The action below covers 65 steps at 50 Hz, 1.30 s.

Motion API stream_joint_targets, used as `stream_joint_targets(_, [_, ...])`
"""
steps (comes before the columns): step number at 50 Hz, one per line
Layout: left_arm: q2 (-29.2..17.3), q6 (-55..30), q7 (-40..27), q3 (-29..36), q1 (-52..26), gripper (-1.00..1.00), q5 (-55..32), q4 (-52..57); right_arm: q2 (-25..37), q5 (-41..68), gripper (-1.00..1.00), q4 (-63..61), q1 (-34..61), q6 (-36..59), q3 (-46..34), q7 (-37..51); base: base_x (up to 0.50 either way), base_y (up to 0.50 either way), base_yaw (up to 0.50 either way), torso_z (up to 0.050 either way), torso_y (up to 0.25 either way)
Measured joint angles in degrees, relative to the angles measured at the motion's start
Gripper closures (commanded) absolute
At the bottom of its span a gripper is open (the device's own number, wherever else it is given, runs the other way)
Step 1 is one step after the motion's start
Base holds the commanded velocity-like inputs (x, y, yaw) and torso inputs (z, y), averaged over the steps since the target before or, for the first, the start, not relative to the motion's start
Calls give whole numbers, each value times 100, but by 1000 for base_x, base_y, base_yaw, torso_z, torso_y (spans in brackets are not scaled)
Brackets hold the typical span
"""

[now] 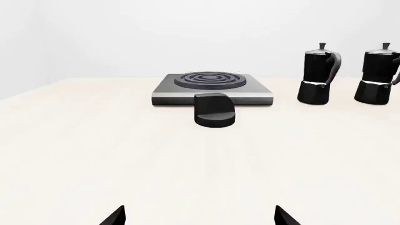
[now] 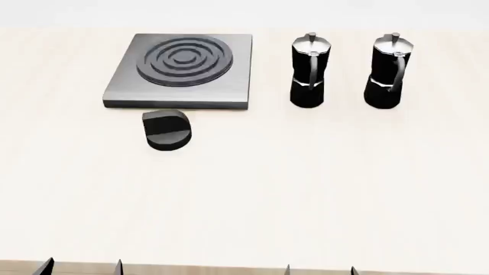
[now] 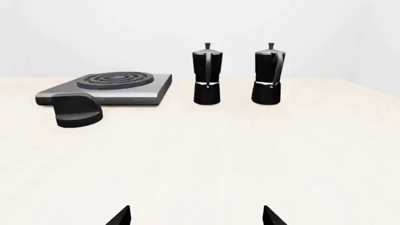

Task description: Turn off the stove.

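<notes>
The stove is a flat grey square plate with a ringed burner, at the far left of the pale table; it also shows as the stove and the stove. Its black round knob lies on the table just in front of the plate, also seen as the knob and the knob. My left gripper and right gripper hover at the near table edge, far from the knob. Both are open, with only their tips in view. Nothing is between the left gripper's tips or the right gripper's tips.
Two black-and-silver moka pots stand upright to the right of the stove: one pot nearer it and another pot further right. The table's near edge runs along the bottom of the head view.
</notes>
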State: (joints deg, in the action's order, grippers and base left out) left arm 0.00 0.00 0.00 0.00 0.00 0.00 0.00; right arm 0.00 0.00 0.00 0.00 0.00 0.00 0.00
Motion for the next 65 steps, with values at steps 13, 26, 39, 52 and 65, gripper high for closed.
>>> stream_joint_targets(13, [-149,-247,-112,111,30,-100,-324,176,151,184,-100,-40,-28,2,-186,132,0,0,0,0,0])
stream_joint_targets(26, [-313,-213,-288,296,109,-100,-427,298,306,335,-100,-124,-41,85,-362,287,0,0,0,0,0])
stream_joint_targets(39, [-491,262,-312,461,371,-100,-493,538,484,265,-100,-698,-138,498,-547,497,0,0,0,0,0])
stream_joint_targets(52, [-743,98,-378,412,644,-100,-821,1560,661,124,-100,-1876,-326,1140,-671,738,0,0,0,0,0])
stream_joint_targets(65, [-1011,-485,-511,237,768,-100,-1239,2641,806,3,-100,-2988,-474,1693,-761,912,0,0,0,0,0])
